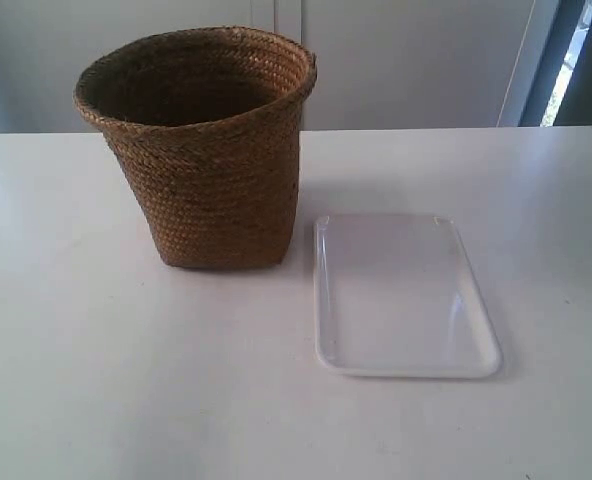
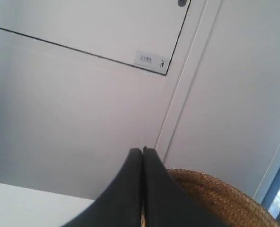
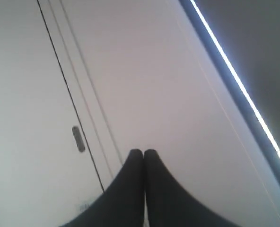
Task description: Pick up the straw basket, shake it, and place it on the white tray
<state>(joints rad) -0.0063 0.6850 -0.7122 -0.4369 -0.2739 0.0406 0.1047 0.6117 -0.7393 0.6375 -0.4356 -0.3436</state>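
Observation:
The straw basket (image 1: 206, 150) stands upright on the white table, left of centre in the exterior view, with its wide rim up. Just to its right the white tray (image 1: 401, 295) lies flat on the table, holding nothing. No arm or gripper shows in the exterior view. In the left wrist view my left gripper (image 2: 143, 150) is shut, its black fingers pressed together, and part of the straw basket's rim (image 2: 215, 194) curves behind them. My right gripper (image 3: 143, 152) is also shut with nothing between its fingers, pointing at a white wall; neither basket nor tray shows there.
The white table (image 1: 96, 380) fills the exterior view, with white cabinet panels (image 1: 406, 60) behind it. A small label (image 2: 151, 60) sits on the wall in the left wrist view, and a door handle (image 3: 78, 139) shows in the right wrist view.

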